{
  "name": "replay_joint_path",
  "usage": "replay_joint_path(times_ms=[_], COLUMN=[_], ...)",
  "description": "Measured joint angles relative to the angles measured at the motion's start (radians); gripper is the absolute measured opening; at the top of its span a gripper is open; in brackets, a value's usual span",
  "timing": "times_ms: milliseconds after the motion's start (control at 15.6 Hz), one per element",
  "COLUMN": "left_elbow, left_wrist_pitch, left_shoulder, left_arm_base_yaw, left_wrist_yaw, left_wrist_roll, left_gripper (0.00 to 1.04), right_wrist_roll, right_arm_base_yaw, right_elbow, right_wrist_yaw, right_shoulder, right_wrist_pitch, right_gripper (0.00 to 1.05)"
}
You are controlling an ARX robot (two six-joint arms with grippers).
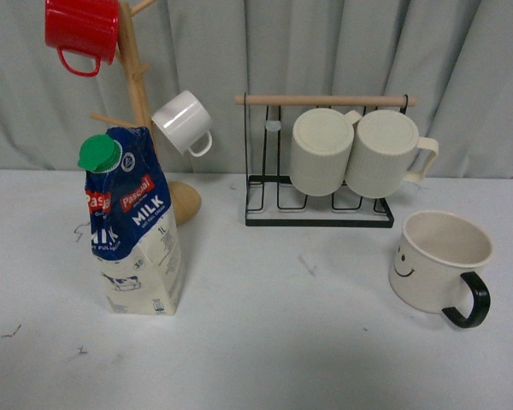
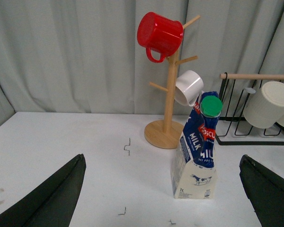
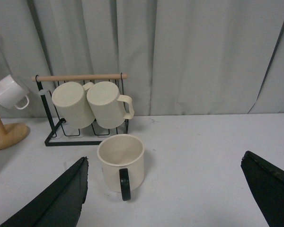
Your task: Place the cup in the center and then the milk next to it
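The cup [image 1: 438, 265], a wide cream mug with a black handle and a small smiley face, stands upright on the table at the right in the front view. It also shows in the right wrist view [image 3: 120, 162], handle toward the camera. The milk [image 1: 134, 222], a blue-and-cream carton with a green cap, stands upright at the left; it shows in the left wrist view [image 2: 197, 147]. My left gripper [image 2: 163, 194] is open and empty, short of the carton. My right gripper [image 3: 165, 194] is open and empty, short of the cup. Neither arm shows in the front view.
A wooden mug tree [image 1: 141, 94] holds a red mug [image 1: 81, 30] and a small white mug [image 1: 184, 121] behind the carton. A black wire rack [image 1: 321, 205] with two ribbed cream mugs [image 1: 323, 149] stands at the back centre. Grey curtain behind.
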Motion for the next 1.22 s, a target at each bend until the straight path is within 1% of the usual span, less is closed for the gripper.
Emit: replay_joint_path(times_ms=[1219], left_elbow=[0.0], left_wrist_pitch=[0.0], left_shoulder=[0.0], left_arm_base_yaw=[0.0], left_wrist_yaw=[0.0], left_wrist_roll=[0.0], left_gripper=[0.98], right_wrist_roll=[0.0], right_arm_base_yaw=[0.0], right_elbow=[0.0], right_wrist_yaw=[0.0], right_shoulder=[0.0], right_wrist_pitch=[0.0], right_gripper=[0.98])
